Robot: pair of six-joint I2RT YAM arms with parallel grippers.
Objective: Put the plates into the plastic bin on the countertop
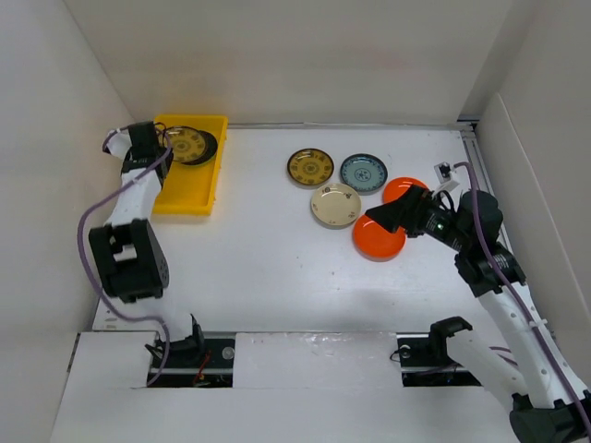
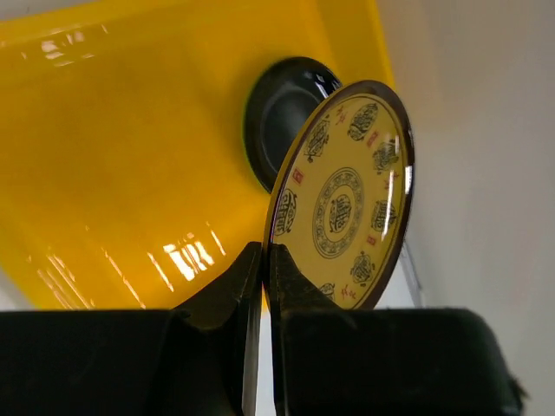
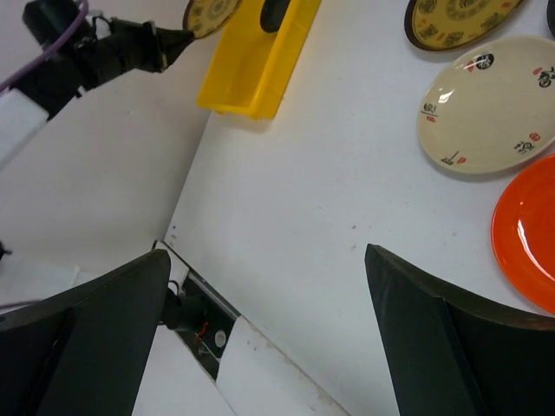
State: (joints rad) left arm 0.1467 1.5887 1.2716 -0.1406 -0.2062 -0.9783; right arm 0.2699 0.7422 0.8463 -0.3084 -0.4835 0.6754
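Observation:
My left gripper (image 1: 167,140) (image 2: 264,260) is shut on the rim of a brown-gold patterned plate (image 1: 188,145) (image 2: 342,199). It holds the plate tilted over the far end of the yellow plastic bin (image 1: 189,196) (image 2: 130,156). A black plate (image 1: 211,148) (image 2: 282,113) lies in the bin beneath it. On the white countertop (image 1: 268,258) lie a second brown-gold plate (image 1: 310,167), a teal-blue plate (image 1: 364,173), a cream plate (image 1: 335,204) (image 3: 486,113) and two orange plates (image 1: 379,240) (image 1: 400,188). My right gripper (image 1: 380,221) (image 3: 267,256) hangs open and empty over the nearer orange plate (image 3: 529,234).
White side walls stand to the left, right and back. The bin sits close against the left wall (image 1: 55,138). The arm bases and a slot with cables (image 1: 199,355) run along the near edge.

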